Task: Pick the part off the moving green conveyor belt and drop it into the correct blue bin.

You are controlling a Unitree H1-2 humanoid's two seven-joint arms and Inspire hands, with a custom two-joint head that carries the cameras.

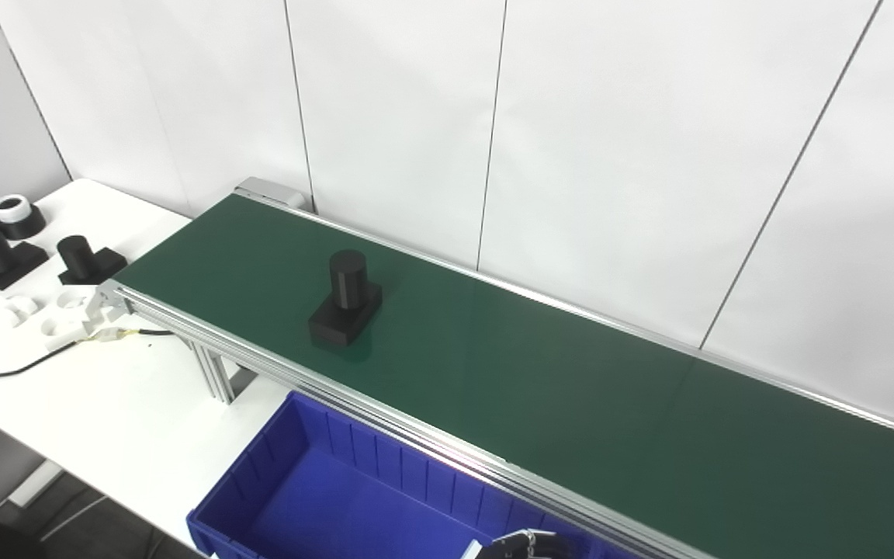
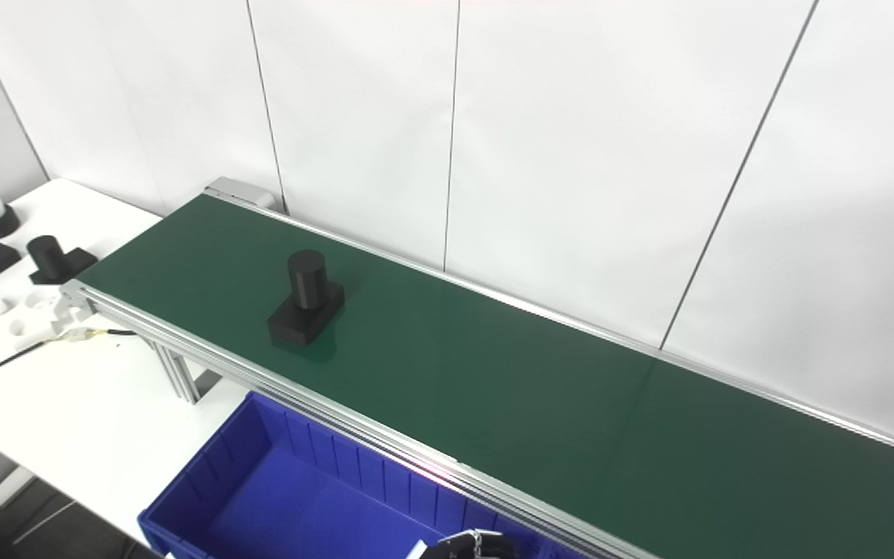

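Left eye hand: a dark hand [image 1: 521, 543] barely shows at the bottom edge, over the blue bin [image 1: 323, 473]; spread or closed, cannot tell.
Right eye part: black part [image 2: 306, 307] stands upright on the green belt [image 2: 571, 404].

A lab or factory test cell, probably: a green conveyor [image 1: 540, 373] on aluminium rails runs along plain white wall panels [image 1: 610, 140], with a blue bin [image 1: 338, 497] below its near rail and spare black parts [image 1: 86, 260] on the bench [image 1: 105, 404] at its left end.
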